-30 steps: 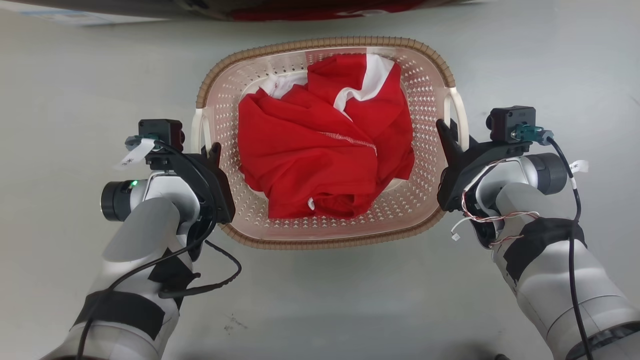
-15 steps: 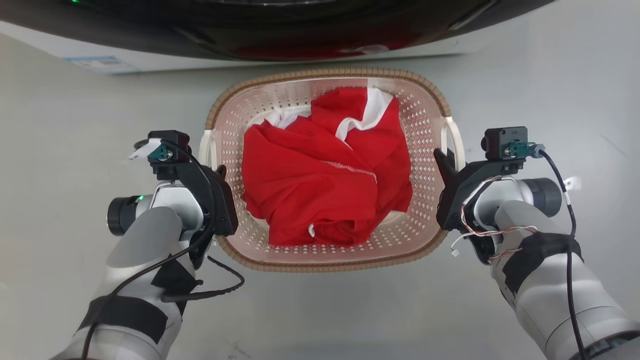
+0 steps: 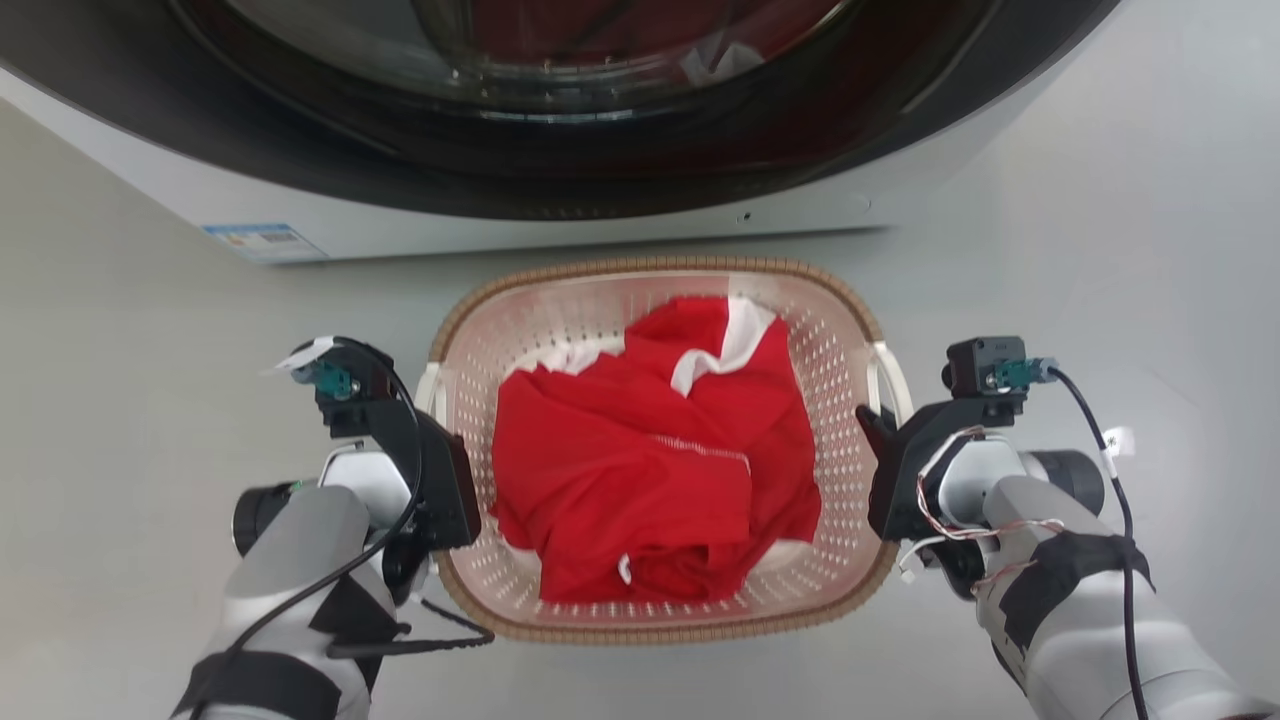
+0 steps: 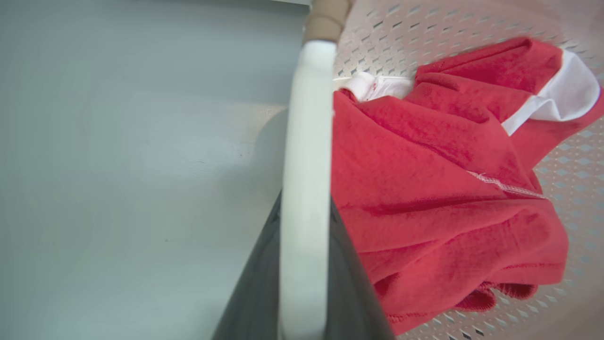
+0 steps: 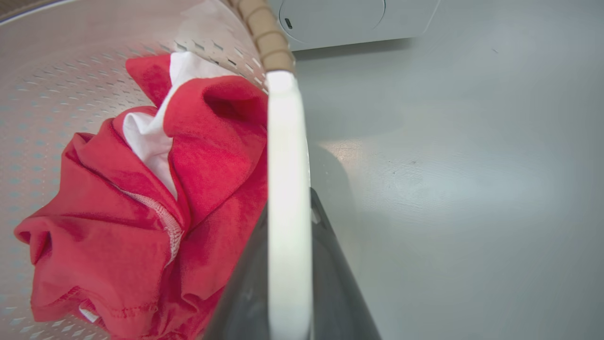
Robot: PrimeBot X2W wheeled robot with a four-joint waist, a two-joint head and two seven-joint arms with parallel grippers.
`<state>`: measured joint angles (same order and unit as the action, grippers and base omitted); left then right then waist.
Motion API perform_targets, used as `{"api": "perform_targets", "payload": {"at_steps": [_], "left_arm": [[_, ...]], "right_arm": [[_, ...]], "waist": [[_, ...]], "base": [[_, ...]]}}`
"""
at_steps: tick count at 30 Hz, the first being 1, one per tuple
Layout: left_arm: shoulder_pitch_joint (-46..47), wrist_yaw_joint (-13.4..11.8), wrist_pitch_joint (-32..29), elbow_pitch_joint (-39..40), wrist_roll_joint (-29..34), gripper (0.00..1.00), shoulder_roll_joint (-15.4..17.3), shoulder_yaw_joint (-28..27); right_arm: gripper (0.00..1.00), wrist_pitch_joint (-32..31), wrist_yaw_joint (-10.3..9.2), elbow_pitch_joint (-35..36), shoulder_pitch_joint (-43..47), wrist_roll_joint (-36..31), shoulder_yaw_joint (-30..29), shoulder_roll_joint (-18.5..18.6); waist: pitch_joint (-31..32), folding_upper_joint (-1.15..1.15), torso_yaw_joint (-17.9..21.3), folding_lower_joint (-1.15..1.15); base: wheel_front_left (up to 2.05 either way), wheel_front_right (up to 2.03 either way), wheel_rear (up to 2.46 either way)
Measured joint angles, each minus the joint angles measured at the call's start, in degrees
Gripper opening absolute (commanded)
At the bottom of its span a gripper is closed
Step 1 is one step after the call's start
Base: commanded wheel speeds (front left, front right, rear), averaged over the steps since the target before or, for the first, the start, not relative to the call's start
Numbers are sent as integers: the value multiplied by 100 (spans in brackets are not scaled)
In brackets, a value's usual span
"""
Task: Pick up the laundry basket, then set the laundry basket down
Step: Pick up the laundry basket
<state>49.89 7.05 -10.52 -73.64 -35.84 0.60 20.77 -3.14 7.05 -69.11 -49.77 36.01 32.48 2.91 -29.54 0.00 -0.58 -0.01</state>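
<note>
Basket: set squarely between the 2 arms, with the washer just beyond its far rim. Whether its base is off the floor cannot be told.
Load: 1 red cloth with white trim, heaped slightly toward the basket's near side.
Left gripper: clenched on the basket's left handle. In the left wrist view, a dark finger is seen on each side of the white bar.
Right gripper: clenched on the basket's right handle, with the bar likewise pinched between the 2 fingers.
Step judged: carrying, with the set-down not yet done.
Level: both handles should be kept at 1 height, so that the cloth is not tipped toward either rim.
Spacing: the gap between the grippers should be held equal to the basket's width, since the thin handles could be bent or pulled free by squeezing or spreading.
Clearance: the basket's far rim should be kept off the washer.
Set-down: the basket should be lowered flat, and the jaws released only once its base is fully borne.
</note>
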Motion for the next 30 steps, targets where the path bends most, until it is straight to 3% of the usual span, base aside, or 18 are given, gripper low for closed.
{"api": "perform_targets", "payload": {"at_steps": [30], "left_arm": [[-1298, -65, -1126, 25, -828, 0, 0, 461]], "right_arm": [[0, -1051, 2, -230, 1080, 694, 366, -54]], "waist": [[2098, 0, 110, 0]], "base": [[0, 0, 0]]}}
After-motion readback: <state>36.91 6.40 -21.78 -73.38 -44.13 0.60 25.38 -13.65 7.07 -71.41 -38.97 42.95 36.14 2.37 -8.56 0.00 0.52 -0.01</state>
